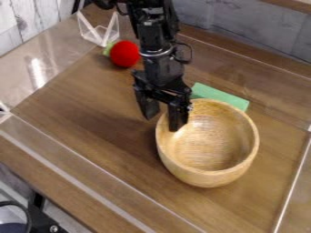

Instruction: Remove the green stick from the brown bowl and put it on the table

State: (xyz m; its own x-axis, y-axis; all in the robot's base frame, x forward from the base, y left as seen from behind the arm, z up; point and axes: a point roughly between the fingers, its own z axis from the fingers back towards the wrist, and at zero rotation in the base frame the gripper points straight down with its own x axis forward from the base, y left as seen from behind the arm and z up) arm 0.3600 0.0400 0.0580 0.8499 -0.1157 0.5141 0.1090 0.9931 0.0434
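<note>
Green stick, flat, on bench behind brown bowl; black jaws, spread, at the bowl's rim.

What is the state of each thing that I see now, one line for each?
Brown bowl: upright, open at the top, nothing visible inside.
Green stick: lying behind the bowl, partly hidden.
Claw: open, fingers apart, at the bowl's rim.
Red ball: resting on the table.
</note>
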